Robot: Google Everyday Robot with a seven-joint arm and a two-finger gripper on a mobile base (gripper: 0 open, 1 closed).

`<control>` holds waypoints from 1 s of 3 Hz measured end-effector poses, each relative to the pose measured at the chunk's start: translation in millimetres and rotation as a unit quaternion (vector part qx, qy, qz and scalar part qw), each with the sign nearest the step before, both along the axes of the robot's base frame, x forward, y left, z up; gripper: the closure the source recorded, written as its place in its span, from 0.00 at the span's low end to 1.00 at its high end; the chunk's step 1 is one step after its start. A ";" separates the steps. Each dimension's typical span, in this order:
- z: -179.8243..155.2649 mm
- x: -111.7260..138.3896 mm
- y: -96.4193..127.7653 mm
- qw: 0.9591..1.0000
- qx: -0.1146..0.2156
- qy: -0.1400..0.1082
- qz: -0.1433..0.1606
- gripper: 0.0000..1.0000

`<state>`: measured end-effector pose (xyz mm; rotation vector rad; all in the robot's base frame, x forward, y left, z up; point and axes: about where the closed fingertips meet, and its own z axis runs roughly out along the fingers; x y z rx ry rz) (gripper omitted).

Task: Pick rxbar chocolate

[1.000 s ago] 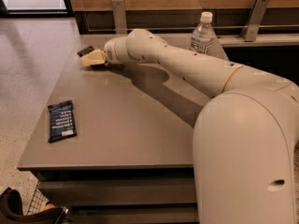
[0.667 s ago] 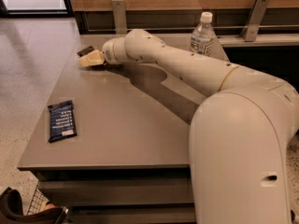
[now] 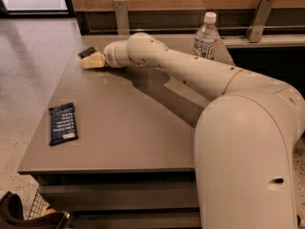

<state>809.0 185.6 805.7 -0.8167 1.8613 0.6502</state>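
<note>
The rxbar chocolate (image 3: pixel 86 52) is a small black wrapper at the table's far left corner; only its far end shows, past the gripper. My gripper (image 3: pixel 92 61) is cream-coloured, reaches in from the right and sits low on the tabletop right at that wrapper, covering most of it. I cannot tell whether it touches or holds the wrapper. The larger dark blue bar (image 3: pixel 63 123) with white text lies flat near the table's front left edge, well apart from the gripper.
A clear water bottle (image 3: pixel 206 37) with a white cap stands at the table's back right, behind my arm (image 3: pixel 190 73). The grey table (image 3: pixel 128 132) has its left edge close to both bars. A railing and wood panel run behind it.
The gripper stays at the black wrapper in the far left corner. The near part of my arm has shifted slightly left. The blue bar and the bottle have not moved.
</note>
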 end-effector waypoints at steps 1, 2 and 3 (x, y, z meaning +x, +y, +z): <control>2.2 0.0 0.0 1.000 0.000 0.000 0.000 0.39; 6.2 0.0 0.0 1.000 0.000 0.000 0.000 0.62; 8.1 0.0 0.1 1.000 0.000 0.000 0.000 0.87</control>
